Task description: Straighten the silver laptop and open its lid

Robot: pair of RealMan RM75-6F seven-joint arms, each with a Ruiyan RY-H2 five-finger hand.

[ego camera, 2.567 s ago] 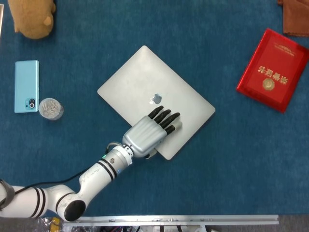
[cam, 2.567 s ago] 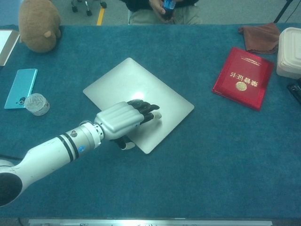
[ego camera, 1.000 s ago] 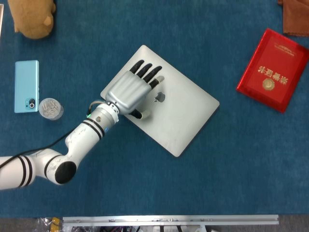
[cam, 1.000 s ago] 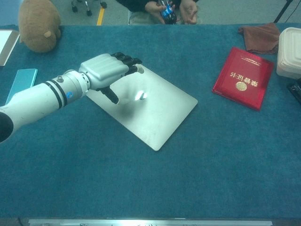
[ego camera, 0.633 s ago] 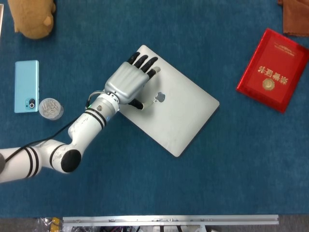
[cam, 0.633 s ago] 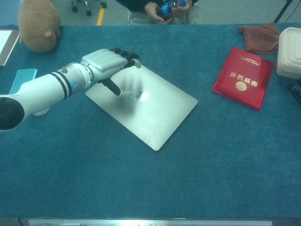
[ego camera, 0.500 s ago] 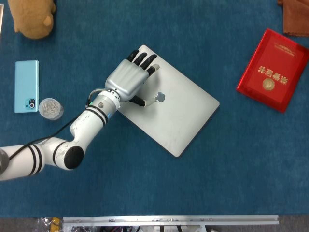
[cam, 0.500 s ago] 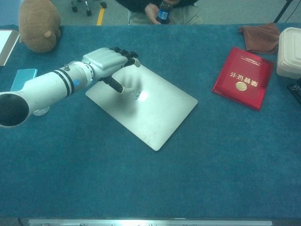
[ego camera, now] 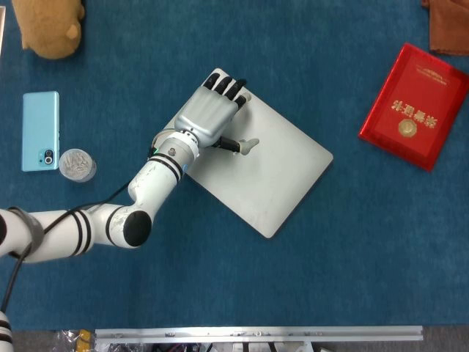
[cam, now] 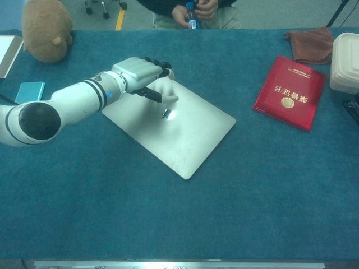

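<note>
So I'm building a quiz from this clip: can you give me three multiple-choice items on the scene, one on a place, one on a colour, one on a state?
1. Where is the left hand?
A. over the laptop's far corner
B. on the red booklet
C. beside the phone

2. What colour is the phone?
A. black
B. light blue
C. red

3. How is the laptop's lid?
A. fully open
B. half raised
C. closed flat

Answers:
1 A: the left hand sits over the far corner of the silver laptop.
2 B: the phone at the table's left is light blue.
3 C: the laptop lies flat and askew, with no screen showing in either view.
</note>
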